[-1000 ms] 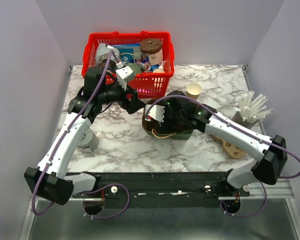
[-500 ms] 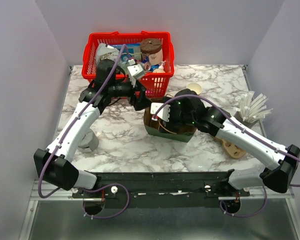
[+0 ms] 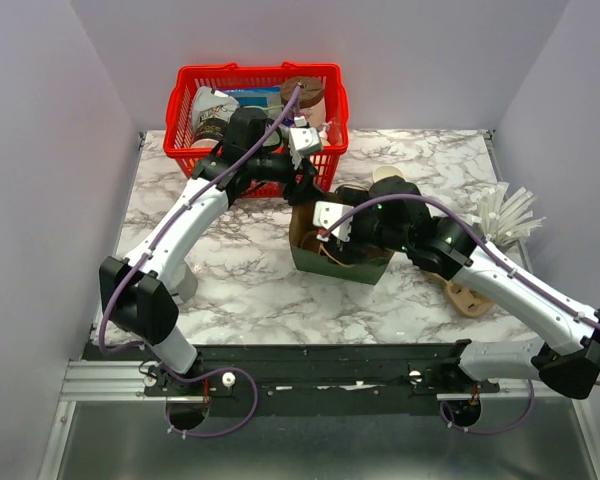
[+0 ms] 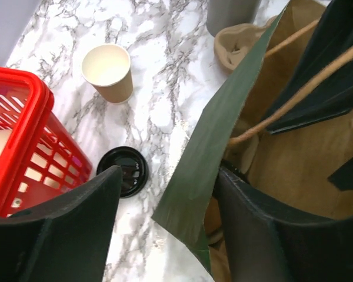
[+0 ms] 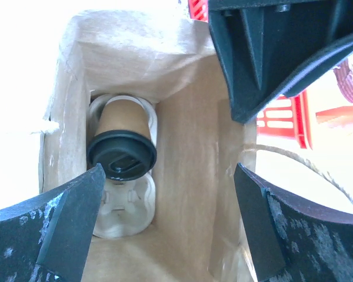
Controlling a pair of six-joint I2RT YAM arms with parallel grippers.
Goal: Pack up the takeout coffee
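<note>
While left gripper (image 4: 167, 176) is straddling one wall of the paper bag (image 4: 223, 129), jaws apart | right gripper (image 5: 169, 170) is hovering over bag, spread, empty | next: probably fetching takeout coffee (image 4: 107, 71) inside bag.

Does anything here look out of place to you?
Yes: a round black plastic lid lies alone on the white marble table beside the red plastic basket, while the small tan paper cup stands apart from it, uncovered.
</note>
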